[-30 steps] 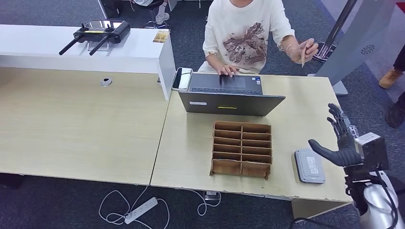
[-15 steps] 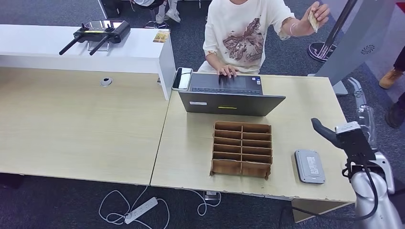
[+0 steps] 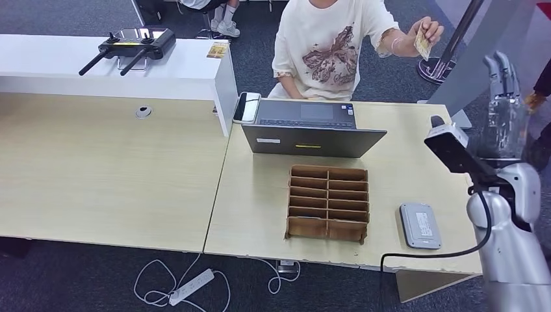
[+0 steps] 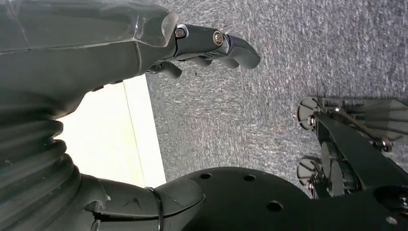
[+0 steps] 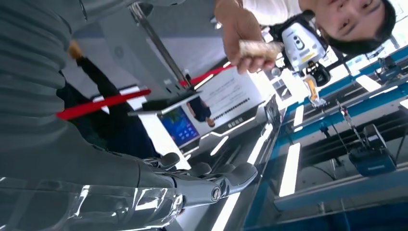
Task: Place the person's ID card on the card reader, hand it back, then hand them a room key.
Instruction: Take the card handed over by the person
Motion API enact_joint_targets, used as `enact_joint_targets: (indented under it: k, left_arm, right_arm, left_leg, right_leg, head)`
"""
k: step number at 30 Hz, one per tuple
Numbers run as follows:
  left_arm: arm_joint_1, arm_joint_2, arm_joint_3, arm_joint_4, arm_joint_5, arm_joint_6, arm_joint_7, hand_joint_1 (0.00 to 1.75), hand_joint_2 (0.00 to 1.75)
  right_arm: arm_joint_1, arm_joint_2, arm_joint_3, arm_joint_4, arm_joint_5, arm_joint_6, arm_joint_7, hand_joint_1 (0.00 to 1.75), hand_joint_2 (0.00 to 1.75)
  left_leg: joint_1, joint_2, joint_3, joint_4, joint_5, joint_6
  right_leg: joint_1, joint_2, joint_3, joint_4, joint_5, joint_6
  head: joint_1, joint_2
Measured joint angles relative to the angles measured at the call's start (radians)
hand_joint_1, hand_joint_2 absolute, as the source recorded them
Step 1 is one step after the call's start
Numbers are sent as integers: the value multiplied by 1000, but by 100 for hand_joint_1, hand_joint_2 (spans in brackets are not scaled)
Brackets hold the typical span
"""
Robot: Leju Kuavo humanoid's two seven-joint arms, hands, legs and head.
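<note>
A person in a cream shirt sits behind the laptop and holds up a small tan ID card (image 3: 423, 44) in a raised hand; in the right wrist view the ID card (image 5: 260, 48) is pinched in that hand, some way off from my fingers. My right hand (image 3: 504, 96) is lifted high at the table's right end, fingers straight and spread, empty, below and right of the card. The grey card reader (image 3: 420, 225) lies flat near the table's front right corner. My left hand (image 4: 144, 53) hangs over carpet beside the table edge, holding nothing.
A wooden slotted card organizer (image 3: 328, 203) stands mid-table, left of the reader. Behind it is an open laptop (image 3: 314, 129) with a phone (image 3: 247, 106) at its left. A black controller (image 3: 129, 45) sits on the white counter (image 3: 182, 71). A grey sign stand (image 3: 477, 58) rises at the right.
My right arm has swung up from just above the reader to a raised pose near the person's card. The person lifted the card higher and took the other hand off the laptop.
</note>
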Motion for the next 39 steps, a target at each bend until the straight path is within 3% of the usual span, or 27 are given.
enact_joint_targets:
  k: [5, 10, 15, 27, 39]
  left_arm:
    - [0, 7, -2, 0, -4, 0, 4, 0, 175]
    - [0, 9, -5, 0, -5, 1, 10, 0, 175]
    - [0, 13, -5, 0, -4, 1, 10, 0, 175]
    - [-1, 14, -5, 0, 3, 2, 4, 0, 175]
    - [-1, 16, -5, 0, 5, 2, 3, 0, 175]
  right_arm:
    - [-210, 7, 91, 209, 108, -32, 40, 0, 175]
    - [-396, 48, 177, 452, 174, -59, 62, 0, 175]
    - [-516, 101, 241, 638, 217, -73, 92, 0, 175]
    - [-632, 156, 315, 835, 275, -40, 166, 0, 175]
    - [-663, 165, 326, 900, 276, -39, 170, 0, 175]
  left_leg:
    - [0, -1, -1, 0, 2, 0]
    - [0, -2, -2, 0, 3, 0]
    - [0, -2, -2, 0, 3, 0]
    - [0, -2, -3, 0, 3, 0]
    - [0, -2, -3, 0, 3, 0]
  right_leg:
    - [0, -1, 0, 0, 1, 0]
    - [0, -1, -2, 1, 2, 0]
    - [0, -2, -3, 1, 2, 0]
    - [0, -2, -3, 0, 3, 0]
    - [0, -2, -3, 0, 3, 0]
  head:
    - [0, 0]
    - [0, 0]
    - [0, 0]
    - [0, 0]
    - [0, 0]
